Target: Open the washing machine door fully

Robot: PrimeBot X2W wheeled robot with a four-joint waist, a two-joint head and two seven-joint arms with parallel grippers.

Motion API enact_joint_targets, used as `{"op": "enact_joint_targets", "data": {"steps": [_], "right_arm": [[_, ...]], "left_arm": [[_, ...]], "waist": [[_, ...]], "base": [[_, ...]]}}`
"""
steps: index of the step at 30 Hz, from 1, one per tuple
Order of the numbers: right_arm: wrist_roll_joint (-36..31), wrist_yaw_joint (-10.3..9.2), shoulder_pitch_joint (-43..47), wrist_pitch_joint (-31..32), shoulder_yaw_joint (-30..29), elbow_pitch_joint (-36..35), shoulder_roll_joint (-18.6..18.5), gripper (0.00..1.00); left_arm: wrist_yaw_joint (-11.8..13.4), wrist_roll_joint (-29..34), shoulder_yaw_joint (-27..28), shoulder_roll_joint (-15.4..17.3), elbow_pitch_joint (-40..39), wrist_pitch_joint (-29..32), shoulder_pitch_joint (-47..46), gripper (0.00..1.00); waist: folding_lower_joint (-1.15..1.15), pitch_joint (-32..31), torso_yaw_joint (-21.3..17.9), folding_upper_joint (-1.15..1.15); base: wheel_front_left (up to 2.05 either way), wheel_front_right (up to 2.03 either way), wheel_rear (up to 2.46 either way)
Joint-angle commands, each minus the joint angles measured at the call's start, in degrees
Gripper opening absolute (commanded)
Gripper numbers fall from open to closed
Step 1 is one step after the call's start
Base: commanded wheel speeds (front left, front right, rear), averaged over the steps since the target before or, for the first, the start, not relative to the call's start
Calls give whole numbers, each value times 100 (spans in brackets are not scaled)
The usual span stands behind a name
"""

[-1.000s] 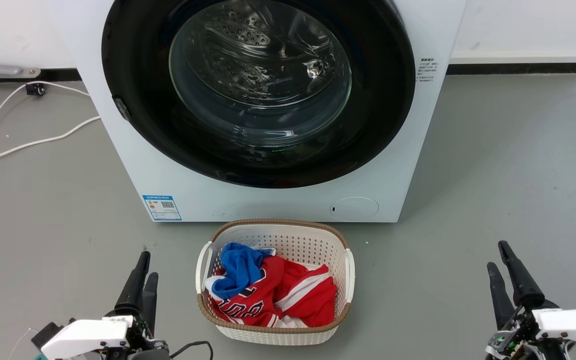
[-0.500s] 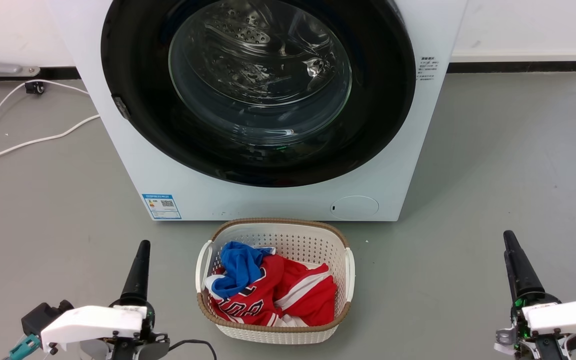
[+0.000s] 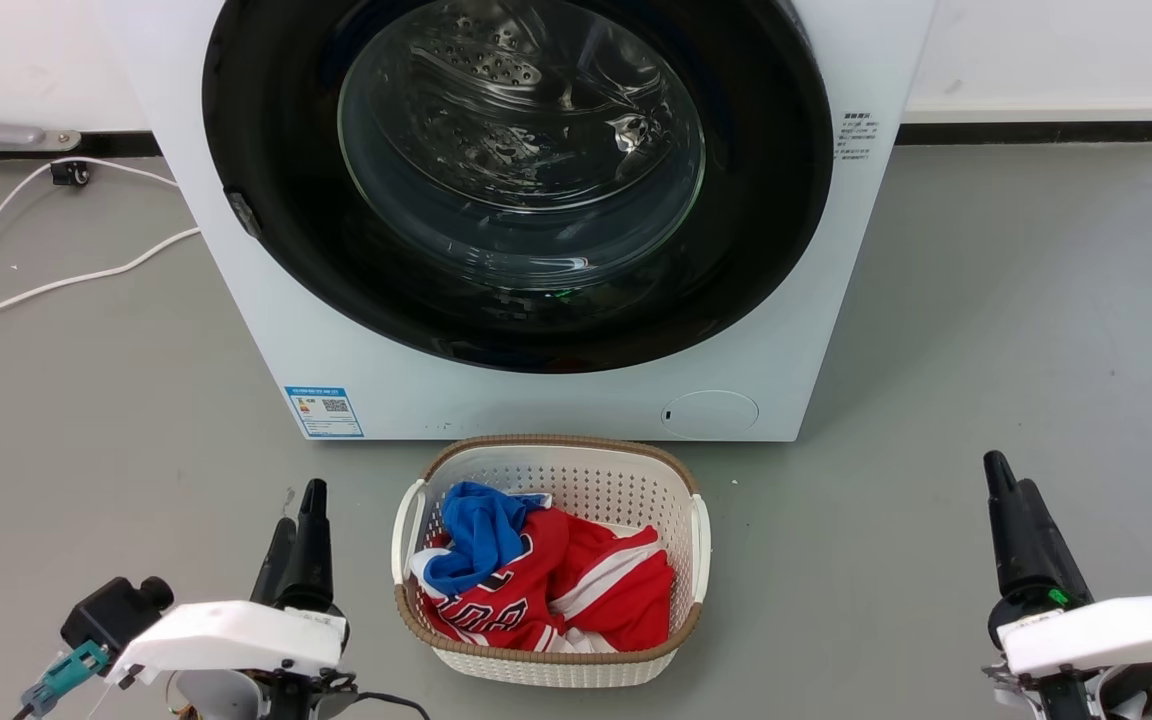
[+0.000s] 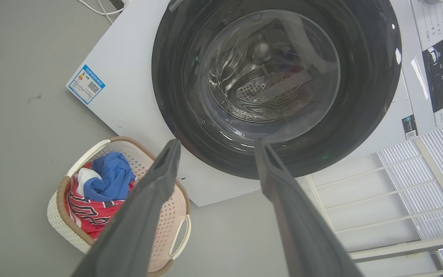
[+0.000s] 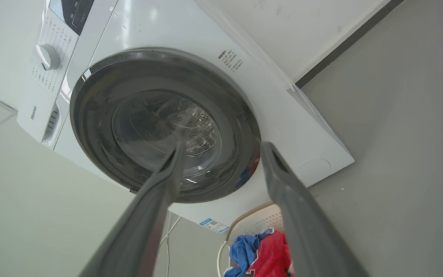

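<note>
Squarely ahead in the head view stands the big white front-loading washing machine (image 3: 536, 405). Its large round glossy black door with a bulging clear glass bowl (image 3: 521, 180) is closed, lying flat against the machine's front. The perforated steel drum shows through the glass. Low on the white front are a small blue label sticker (image 3: 324, 412) at the left and a small round flap (image 3: 709, 414) at the right.

On the grey floor (image 3: 986, 300), just in front of the machine, sits a white perforated plastic laundry basket with a brown woven rim (image 3: 556, 446). It holds a red and white jersey (image 3: 596, 600) with a crumpled blue cloth (image 3: 481, 530) on top of it.

The left pincer (image 3: 299, 505) hovers over the floor just left of the basket, well apart from the door. In the left wrist view its two dark fingers (image 4: 156, 184) stand wide apart with nothing between them, pointing toward the lower part of the door.

The right pincer (image 3: 1009, 472) hangs over the floor well to the right of the basket, also clear of the machine. In the right wrist view its fingers (image 5: 160, 188) are likewise spread wide and empty.

A white cable (image 3: 56, 285) trails across the floor to the left of the machine.
</note>
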Motion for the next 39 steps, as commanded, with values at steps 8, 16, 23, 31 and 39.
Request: {"op": "enact_joint_targets", "data": {"steps": [8, 16, 23, 31, 39], "right_arm": [[-827, 10, 58, -210, 12, -309, -4, 100], [-1435, 11, 152, -358, 7, -514, -1, 100], [-1894, 12, 258, -477, -12, -630, 2, 100], [-2255, 12, 330, -589, -29, -719, 5, 100], [-2665, 13, 414, -710, -43, -808, 8, 100]], "left_arm": [[65, 867, -143, 31, -271, -208, 3, 100], [87, 1517, -270, 64, -401, -361, 77, 100], [92, 2015, -346, 74, -463, -485, 156, 100], [97, 2478, -428, 70, -493, -596, 187, 100], [86, 2967, -484, 60, -504, -724, 224, 100]], "waist": [[0, -5, 4, 0], [0, -16, 12, 0], [0, -24, 15, 0], [0, -23, 13, 0], [0, -19, 10, 0]], "base": [[0, 0, 0], [0, 0, 0], [0, 0, 0], [0, 0, 0], [0, 0, 0]]}}
